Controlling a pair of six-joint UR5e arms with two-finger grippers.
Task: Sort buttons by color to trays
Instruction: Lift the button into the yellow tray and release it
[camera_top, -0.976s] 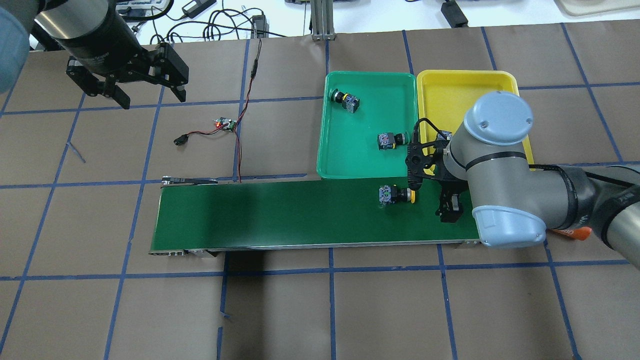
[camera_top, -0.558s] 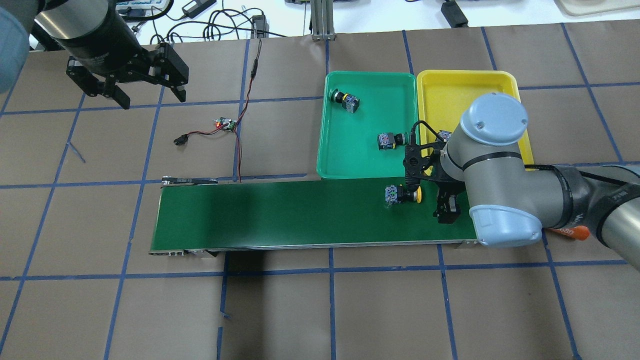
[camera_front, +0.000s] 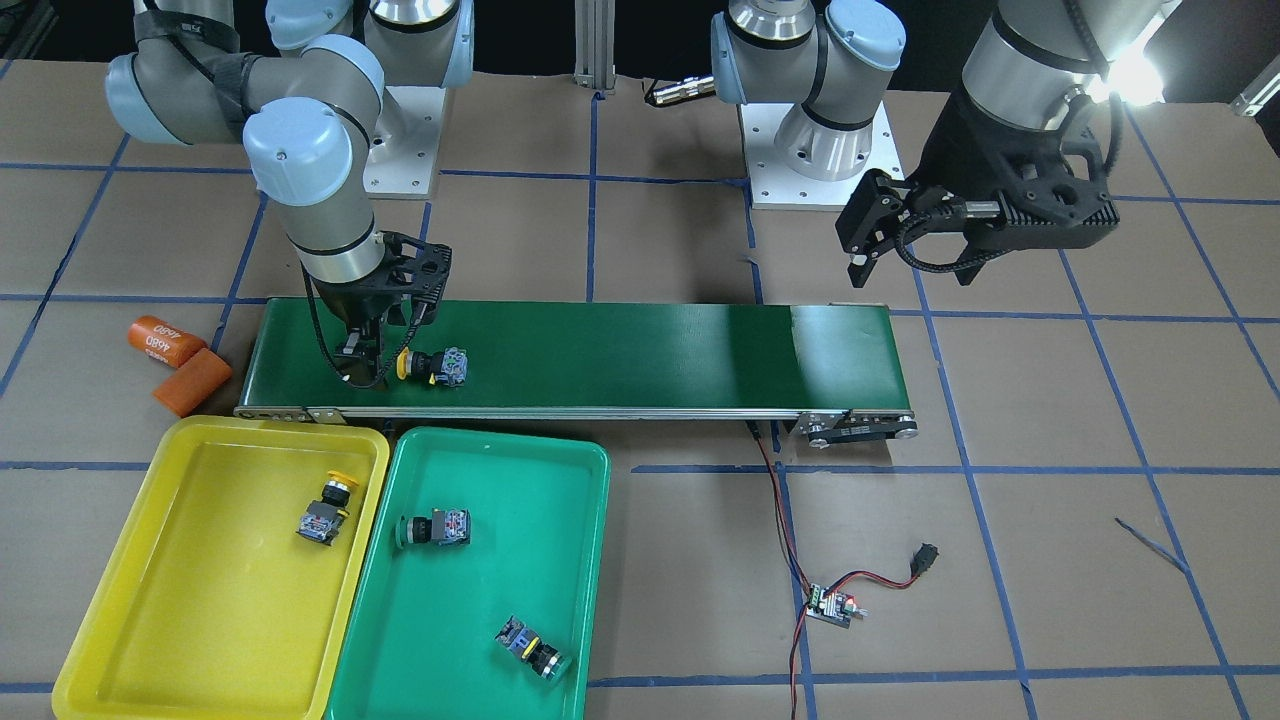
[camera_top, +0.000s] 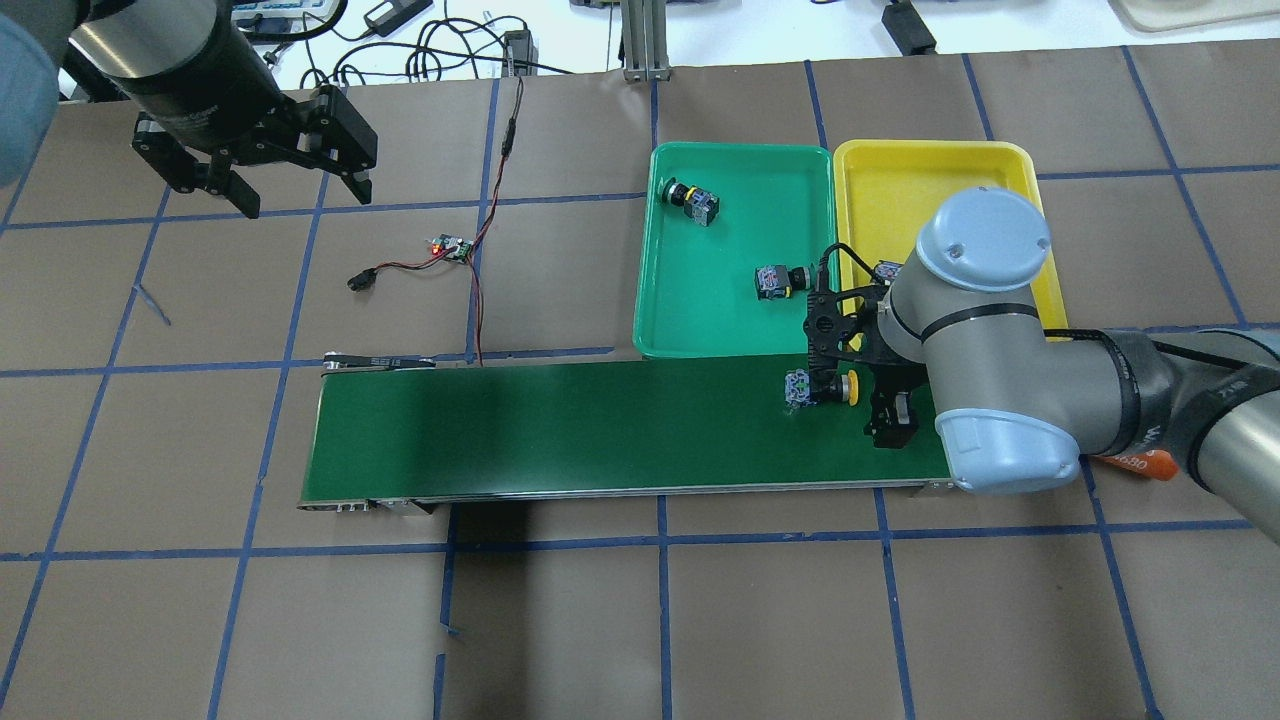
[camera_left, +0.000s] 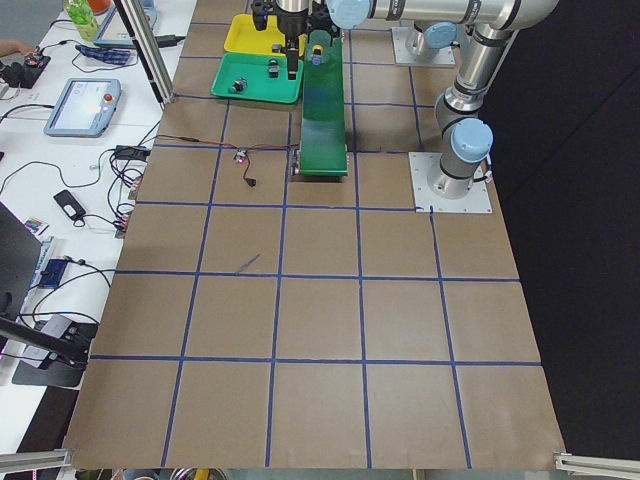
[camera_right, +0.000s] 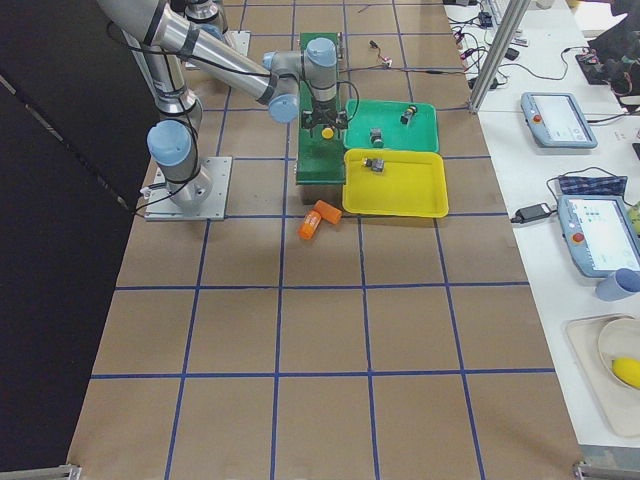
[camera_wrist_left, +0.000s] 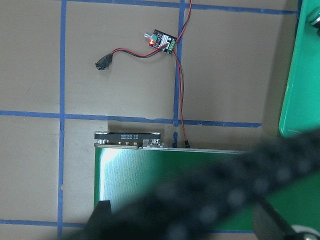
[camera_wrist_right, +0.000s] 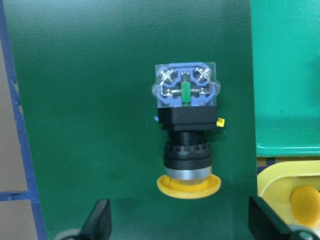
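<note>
Button with a yellow cap (camera_top: 822, 388) lies on its side on the dark-green conveyor belt (camera_top: 560, 430), near the belt's right end and its tray-side edge, cap pointing toward the table's right end. The right pincer (camera_top: 858, 392) hangs low over it, released: in the right wrist view both fingertips (camera_wrist_right: 100, 220) stand wide apart on either side of the cap, touching nothing.

Just past the belt, toward the operators' edge of the table (camera_top: 700, 620), sit the teal-green tray (camera_top: 650, 300) and the yellow tray (camera_top: 930, 150), rims side by side. The green tray holds a green-capped button (camera_front: 432, 527) and a second button (camera_front: 530, 645) nearer the operators' edge. The yellow tray holds one yellow-capped button (camera_front: 325, 508); from overhead the right arm's wrist hides most of it and part of that tray.

Two orange cylinders (camera_front: 180, 362), one marked 4680, lie off the belt's right end. A small circuit board (camera_top: 452, 247) with red-black wires rests off the belt's tray-side edge, near its left end. The left pincer (camera_top: 300, 195) hovers released above the table's left part, well apart from everything.
</note>
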